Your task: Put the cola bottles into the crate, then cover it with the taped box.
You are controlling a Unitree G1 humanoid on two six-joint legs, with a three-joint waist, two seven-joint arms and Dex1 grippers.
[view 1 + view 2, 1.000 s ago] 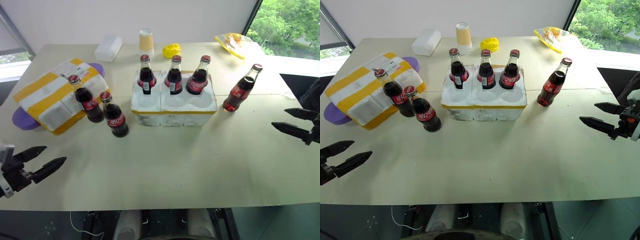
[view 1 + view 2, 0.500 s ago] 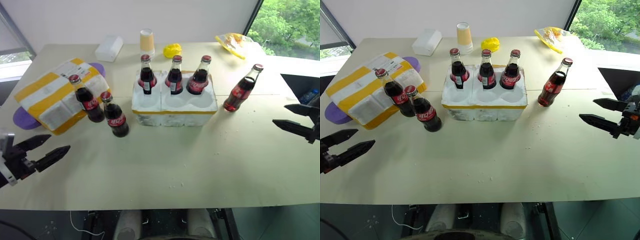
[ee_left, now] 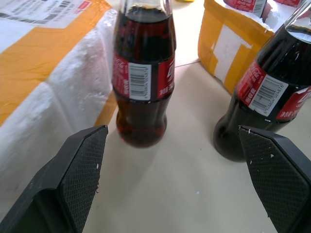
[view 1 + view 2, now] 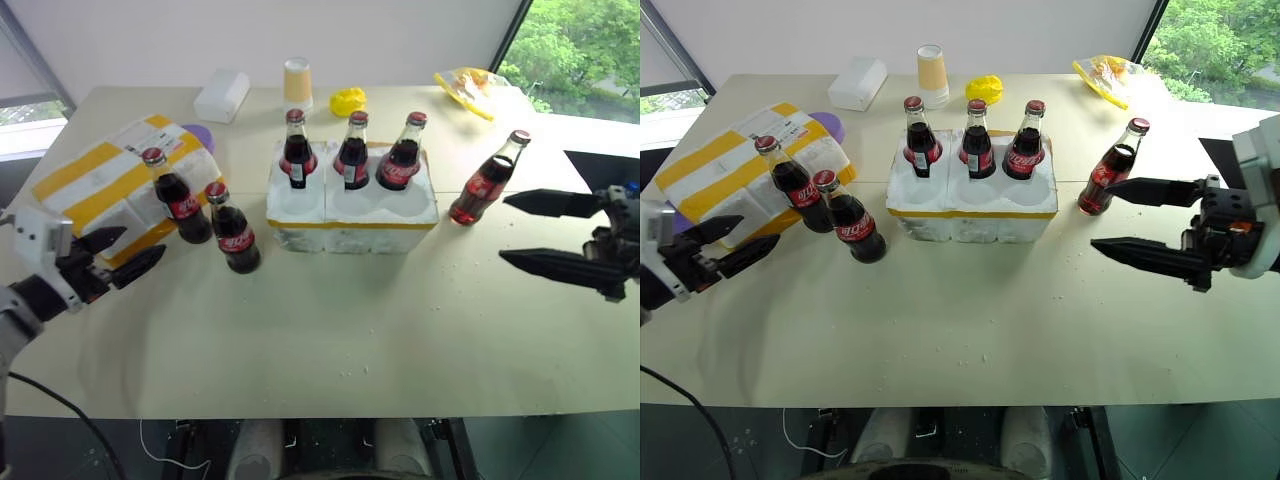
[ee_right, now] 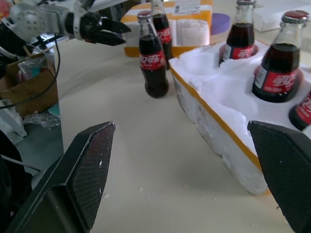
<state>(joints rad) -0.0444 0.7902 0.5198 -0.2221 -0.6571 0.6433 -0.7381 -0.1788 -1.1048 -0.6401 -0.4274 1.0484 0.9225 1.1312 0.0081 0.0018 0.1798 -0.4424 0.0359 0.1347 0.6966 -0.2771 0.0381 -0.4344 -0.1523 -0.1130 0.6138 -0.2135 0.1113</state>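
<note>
On the pale table point(image 4: 970, 330) the crate point(image 4: 972, 205), a white styrofoam block banded in yellow tape, sits at the middle with three cola bottles point(image 4: 977, 140) standing in its far row of wells; the near row of wells is bare. A fourth bottle point(image 4: 1113, 170) stands on the table just right of the crate, and two more point(image 4: 848, 220) stand to its left, the farther one point(image 4: 790, 187) right beside the taped box point(image 4: 730, 170), which lies at the left of the table over a purple object point(image 4: 830, 125). At the far edge are a small white box point(image 4: 858, 84), a paper cup point(image 4: 931, 69), a crumpled yellow item point(image 4: 984, 87) and a yellow bag point(image 4: 1108, 75). The left gripper point(image 4: 728, 242) hovers with its jaws spread and empty, near the taped box and pointing toward the two left bottles. The right gripper point(image 4: 1140, 220) hangs above the table at the right, jaws wide apart and holding nothing, its far finger point(image 4: 1150, 189) close to the fourth bottle.
</note>
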